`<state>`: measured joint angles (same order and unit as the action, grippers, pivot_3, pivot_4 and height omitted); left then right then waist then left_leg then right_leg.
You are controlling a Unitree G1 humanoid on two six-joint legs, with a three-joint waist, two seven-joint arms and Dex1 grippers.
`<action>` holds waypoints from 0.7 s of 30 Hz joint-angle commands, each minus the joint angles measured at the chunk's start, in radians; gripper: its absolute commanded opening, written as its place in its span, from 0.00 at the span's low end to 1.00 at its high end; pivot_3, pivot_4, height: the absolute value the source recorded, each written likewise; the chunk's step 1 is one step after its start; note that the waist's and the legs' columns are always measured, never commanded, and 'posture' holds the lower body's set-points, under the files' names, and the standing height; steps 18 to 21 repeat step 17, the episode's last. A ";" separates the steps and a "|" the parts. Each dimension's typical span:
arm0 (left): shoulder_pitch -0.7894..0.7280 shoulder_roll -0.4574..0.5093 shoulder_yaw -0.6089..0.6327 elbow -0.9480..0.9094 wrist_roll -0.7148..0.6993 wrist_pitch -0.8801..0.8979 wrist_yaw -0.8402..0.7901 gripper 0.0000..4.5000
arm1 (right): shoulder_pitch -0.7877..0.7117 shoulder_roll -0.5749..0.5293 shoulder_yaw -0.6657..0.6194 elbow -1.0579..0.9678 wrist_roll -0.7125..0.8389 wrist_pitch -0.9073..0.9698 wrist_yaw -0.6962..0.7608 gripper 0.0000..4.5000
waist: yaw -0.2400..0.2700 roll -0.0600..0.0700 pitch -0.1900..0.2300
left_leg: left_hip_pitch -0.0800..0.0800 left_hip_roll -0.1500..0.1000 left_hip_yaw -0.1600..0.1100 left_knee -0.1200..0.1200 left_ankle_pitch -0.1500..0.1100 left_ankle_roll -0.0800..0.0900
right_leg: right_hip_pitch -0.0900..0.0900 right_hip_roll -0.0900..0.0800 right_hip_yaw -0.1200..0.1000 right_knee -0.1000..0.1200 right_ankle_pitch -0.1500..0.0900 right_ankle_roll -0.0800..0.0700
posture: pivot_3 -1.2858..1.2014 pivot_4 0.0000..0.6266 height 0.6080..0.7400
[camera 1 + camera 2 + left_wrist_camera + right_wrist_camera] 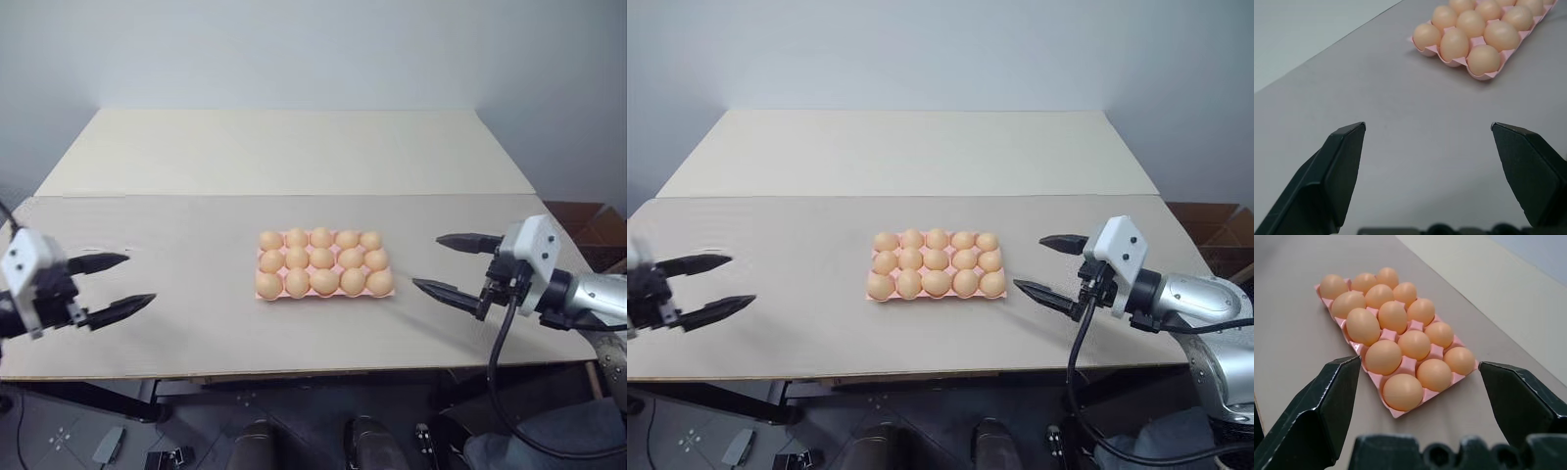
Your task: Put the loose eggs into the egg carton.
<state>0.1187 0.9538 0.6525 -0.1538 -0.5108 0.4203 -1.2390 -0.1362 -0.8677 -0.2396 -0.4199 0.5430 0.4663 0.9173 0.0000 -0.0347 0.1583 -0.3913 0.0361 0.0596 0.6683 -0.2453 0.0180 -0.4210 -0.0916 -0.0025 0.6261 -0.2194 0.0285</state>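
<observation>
The pink egg carton [262,294] lies flat at the middle of the table. Several pale orange eggs [322,258] sit in its cups, in three rows, and every cup I can see holds one. Loose eggs are out of view. My left gripper [140,278] hovers open over the table well to the left of the carton, nothing between its fingers. My right gripper [426,260] hangs open just right of the carton, pointing at it, also empty. In the right wrist view the carton [1395,414] lies close ahead of the open fingers.
The grey-beige table [196,323] reaches a near edge just in front of both grippers. A paler board [284,147] adjoins it at the back. A brown cardboard box [593,225] stands on the floor beyond the table's right side.
</observation>
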 commanded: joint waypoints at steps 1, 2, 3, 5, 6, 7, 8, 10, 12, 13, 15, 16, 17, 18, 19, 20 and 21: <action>-0.001 -0.018 0.023 -0.073 -0.044 -0.001 0.031 0.99 | -0.034 0.001 0.002 -0.003 -0.009 -0.028 0.004 1.00 | 0.008 0.000 0.000 | 0.000 0.000 0.000 0.000 0.000 0.000 | 0.000 0.000 0.000 0.000 0.000 0.000 | 0.52 0.24 1.00; -0.009 -0.019 0.021 -0.071 -0.050 -0.004 0.035 0.99 | -0.045 0.002 0.007 -0.007 -0.007 -0.022 -0.001 1.00 | 0.010 0.000 0.000 | 0.000 0.000 0.000 0.000 0.000 0.000 | 0.000 0.000 0.000 0.000 0.000 0.000 | 0.52 0.24 1.00; -0.016 -0.017 0.021 -0.071 -0.058 0.002 0.040 0.99 | -0.053 0.002 0.010 -0.015 -0.003 -0.014 -0.006 1.00 | 0.010 0.000 0.000 | 0.000 0.000 0.000 0.000 0.000 0.000 | 0.000 0.000 0.000 0.000 0.000 0.000 | 0.52 0.24 1.00; -0.019 -0.005 0.027 -0.081 -0.074 0.017 0.045 0.99 | -0.063 -0.004 0.008 -0.033 0.007 0.003 -0.013 1.00 | 0.010 0.000 0.000 | 0.000 0.000 0.001 0.000 0.000 0.000 | 0.000 0.000 0.000 0.000 0.000 0.000 | 0.52 0.24 1.00; -0.013 0.000 0.032 -0.090 -0.080 0.023 0.045 0.99 | -0.065 -0.008 0.006 -0.041 0.009 0.008 -0.015 1.00 | 0.009 0.000 0.000 | 0.000 0.000 0.001 0.000 0.000 0.000 | 0.000 0.000 0.000 0.000 0.000 0.000 | 0.52 0.24 1.00; -0.009 0.005 0.038 -0.095 -0.084 0.027 0.043 0.99 | -0.068 -0.010 0.008 -0.048 0.009 0.013 -0.018 1.00 | 0.009 0.000 0.000 | 0.000 0.000 0.001 0.000 0.000 0.000 | 0.000 0.001 0.000 0.000 0.000 0.000 | 0.52 0.24 1.00; 0.001 -0.003 0.045 -0.113 -0.092 0.033 0.052 0.99 | -0.065 -0.010 0.011 -0.046 0.001 0.009 -0.018 1.00 | 0.009 0.000 0.000 | 0.000 0.000 0.001 0.000 0.000 0.000 | 0.000 0.001 0.000 0.000 0.000 0.000 | 0.52 0.24 1.00; 0.026 -0.024 0.060 -0.151 -0.109 0.046 0.072 0.99 | -0.062 -0.003 0.023 -0.040 -0.017 0.002 -0.024 1.00 | 0.008 0.000 0.000 | -0.001 0.000 0.001 0.000 0.000 0.000 | -0.001 0.000 0.000 0.000 0.000 0.000 | 0.52 0.24 1.00; 0.056 -0.036 0.079 -0.193 -0.124 0.068 0.094 0.99 | -0.087 0.003 0.038 -0.048 -0.020 0.032 -0.056 1.00 | 0.006 0.000 0.000 | 0.000 0.000 0.001 0.000 0.000 0.000 | -0.001 0.000 0.001 0.000 0.000 0.000 | 0.52 0.24 1.00; 0.066 -0.038 0.085 -0.212 -0.135 0.081 0.102 0.99 | -0.104 0.006 0.037 -0.051 -0.007 0.045 -0.064 1.00 | 0.004 0.000 0.000 | 0.000 0.000 0.001 0.000 0.000 0.000 | -0.001 0.000 0.001 0.000 0.000 0.000 | 0.52 0.24 1.00; 0.074 -0.036 0.085 -0.232 -0.151 0.096 0.112 0.99 | -0.122 0.006 0.039 -0.052 0.007 0.047 -0.056 1.00 | 0.002 0.000 0.000 | 0.000 0.001 0.001 0.000 0.000 0.000 | -0.001 0.001 0.001 0.001 0.000 -0.001 | 0.52 0.24 1.00; 0.071 -0.035 0.076 -0.235 -0.152 0.098 0.118 0.99 | -0.126 0.005 0.047 -0.049 -0.003 0.039 -0.054 1.00 | 0.003 0.000 0.000 | 0.001 0.001 0.001 0.000 0.000 0.000 | 0.000 0.001 0.001 0.001 0.000 -0.001 | 0.52 0.24 1.00; 0.064 -0.031 0.065 -0.230 -0.148 0.094 0.121 0.99 | -0.133 0.006 0.058 -0.047 -0.014 0.041 -0.060 1.00 | 0.003 0.000 0.000 | 0.001 0.001 0.001 0.000 0.000 0.000 | 0.000 0.002 0.001 0.001 0.000 -0.001 | 0.52 0.24 1.00; 0.064 -0.031 0.065 -0.230 -0.148 0.094 0.121 0.99 | -0.133 0.006 0.058 -0.047 -0.014 0.041 -0.060 1.00 | 0.003 0.000 0.000 | 0.001 0.001 0.001 0.000 0.000 0.000 | 0.000 0.002 0.001 0.001 0.000 -0.001 | 0.52 0.24 1.00; 0.064 -0.031 0.065 -0.230 -0.148 0.094 0.121 0.99 | -0.133 0.006 0.058 -0.047 -0.014 0.041 -0.060 1.00 | 0.003 0.000 0.000 | 0.001 0.001 0.001 0.000 0.000 0.000 | 0.000 0.002 0.001 0.001 0.000 -0.001 | 0.52 0.24 1.00; 0.064 -0.031 0.065 -0.230 -0.148 0.094 0.121 0.99 | -0.133 0.006 0.058 -0.047 -0.014 0.041 -0.060 1.00 | 0.003 0.000 0.000 | 0.001 0.001 0.001 0.000 0.000 0.000 | 0.000 0.002 0.001 0.001 0.000 -0.001 | 0.52 0.24 1.00; 0.064 -0.031 0.065 -0.230 -0.148 0.094 0.121 0.99 | -0.133 0.006 0.058 -0.047 -0.014 0.041 -0.060 1.00 | 0.003 0.000 0.000 | 0.001 0.001 0.001 0.000 0.000 0.000 | 0.000 0.002 0.001 0.001 0.000 -0.001 | 0.52 0.24 1.00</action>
